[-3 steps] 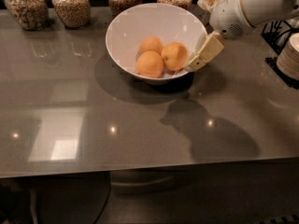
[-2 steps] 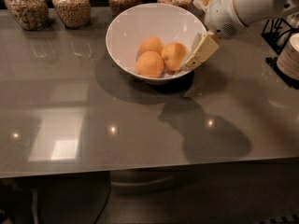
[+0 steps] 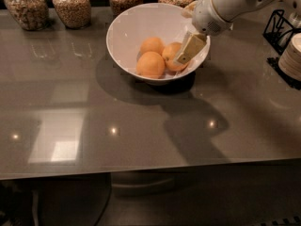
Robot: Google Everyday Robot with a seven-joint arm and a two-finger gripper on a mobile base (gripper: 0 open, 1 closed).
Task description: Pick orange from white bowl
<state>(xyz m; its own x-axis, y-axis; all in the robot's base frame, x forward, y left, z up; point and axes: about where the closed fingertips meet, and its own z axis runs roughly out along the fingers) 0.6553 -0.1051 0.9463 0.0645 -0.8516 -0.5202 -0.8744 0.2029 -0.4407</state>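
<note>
The white bowl (image 3: 134, 22) stands at the back middle of the grey table. Three oranges lie in it: one at the back (image 3: 153, 45), one at the front (image 3: 150, 65) and one at the right (image 3: 170, 54). No dark stem dot shows on any of them. My gripper (image 3: 190, 49) reaches down from the upper right over the bowl's right rim. Its cream tip is right beside the right orange and partly covers it. I cannot tell whether it touches the fruit.
Several glass jars of grain (image 3: 71, 4) line the back edge behind the bowl. A black wire rack (image 3: 281, 26) and a stack of plates (image 3: 291, 55) stand at the right edge. The table's front edge (image 3: 150, 169) runs across the lower part.
My gripper has moved left and a little deeper into the bowl, from over the right rim to beside the right orange. The oranges and bowl have not moved.
</note>
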